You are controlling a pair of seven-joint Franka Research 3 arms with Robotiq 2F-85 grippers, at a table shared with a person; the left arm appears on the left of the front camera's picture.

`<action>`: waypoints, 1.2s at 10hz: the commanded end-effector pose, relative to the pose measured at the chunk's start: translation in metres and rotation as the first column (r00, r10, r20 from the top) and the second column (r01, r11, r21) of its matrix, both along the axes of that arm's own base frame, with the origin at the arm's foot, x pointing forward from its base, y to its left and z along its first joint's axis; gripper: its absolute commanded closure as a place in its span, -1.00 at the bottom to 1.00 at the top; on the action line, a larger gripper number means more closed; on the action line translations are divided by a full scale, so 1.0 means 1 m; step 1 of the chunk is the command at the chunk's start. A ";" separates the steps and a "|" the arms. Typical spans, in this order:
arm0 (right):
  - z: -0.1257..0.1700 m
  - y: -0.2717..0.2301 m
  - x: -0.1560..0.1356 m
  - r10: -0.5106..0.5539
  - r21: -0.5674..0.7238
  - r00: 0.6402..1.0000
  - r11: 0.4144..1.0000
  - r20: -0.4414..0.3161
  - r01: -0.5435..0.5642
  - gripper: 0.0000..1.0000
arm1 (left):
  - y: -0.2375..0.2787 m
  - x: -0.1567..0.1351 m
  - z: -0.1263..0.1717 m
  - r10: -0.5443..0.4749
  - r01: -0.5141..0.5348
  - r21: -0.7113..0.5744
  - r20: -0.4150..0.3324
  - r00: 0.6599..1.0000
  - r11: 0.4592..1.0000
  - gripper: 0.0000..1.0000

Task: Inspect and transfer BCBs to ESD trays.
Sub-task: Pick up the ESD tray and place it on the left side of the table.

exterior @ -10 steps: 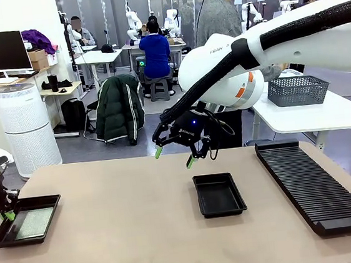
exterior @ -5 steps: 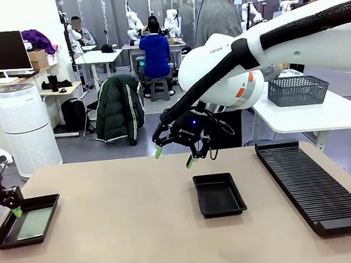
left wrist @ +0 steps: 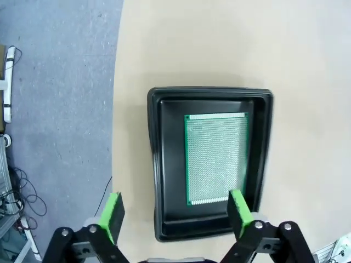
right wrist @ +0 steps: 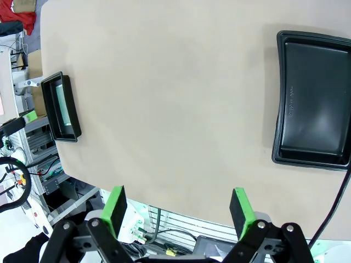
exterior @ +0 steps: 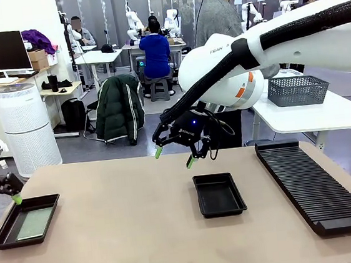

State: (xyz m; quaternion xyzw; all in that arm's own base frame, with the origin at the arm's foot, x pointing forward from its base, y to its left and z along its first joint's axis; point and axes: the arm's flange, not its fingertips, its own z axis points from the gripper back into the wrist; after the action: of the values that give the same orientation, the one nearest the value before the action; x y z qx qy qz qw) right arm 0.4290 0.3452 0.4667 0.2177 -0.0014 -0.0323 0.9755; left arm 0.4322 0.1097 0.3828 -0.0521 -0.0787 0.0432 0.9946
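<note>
As it lies flat, the BCB [left wrist: 215, 159] looks green.

a beige table [exterior: 130, 237] carries three things, set well apart. a black esd tray [exterior: 54, 216] sits by its left edge, a matching second tray [exterior: 218, 195] lies near the middle, and a long ribbed rack [exterior: 313, 183] runs along the right side.

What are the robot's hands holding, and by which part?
Nothing. The left hand and the right hand are both open; the green board lies in its tray.
</note>
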 end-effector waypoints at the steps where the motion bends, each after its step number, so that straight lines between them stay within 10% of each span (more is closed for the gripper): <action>1: 0.001 0.000 -0.001 -0.013 -0.006 1.000 1.000 -0.002 0.013 -1.00 | -0.006 -0.009 0.043 0.007 -0.008 0.025 0.022 1.000 1.000 -1.00; 8: 0.001 0.000 -0.001 -0.013 -0.006 1.000 1.000 -0.002 0.013 -1.00 | -0.030 -0.017 0.136 0.043 -0.047 0.091 0.047 0.998 0.995 -1.00; 12: 0.001 0.000 -0.001 -0.013 -0.006 1.000 1.000 -0.002 0.013 -1.00 | -0.030 -0.018 0.125 0.013 -0.021 0.096 0.081 0.997 0.995 -1.00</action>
State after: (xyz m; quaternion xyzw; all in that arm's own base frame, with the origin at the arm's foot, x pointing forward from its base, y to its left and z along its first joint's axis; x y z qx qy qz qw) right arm 0.4291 0.3451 0.4667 0.2177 -0.0014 -0.0324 0.9755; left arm 0.4148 0.0796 0.5115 -0.0058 -0.1156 0.0467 0.9922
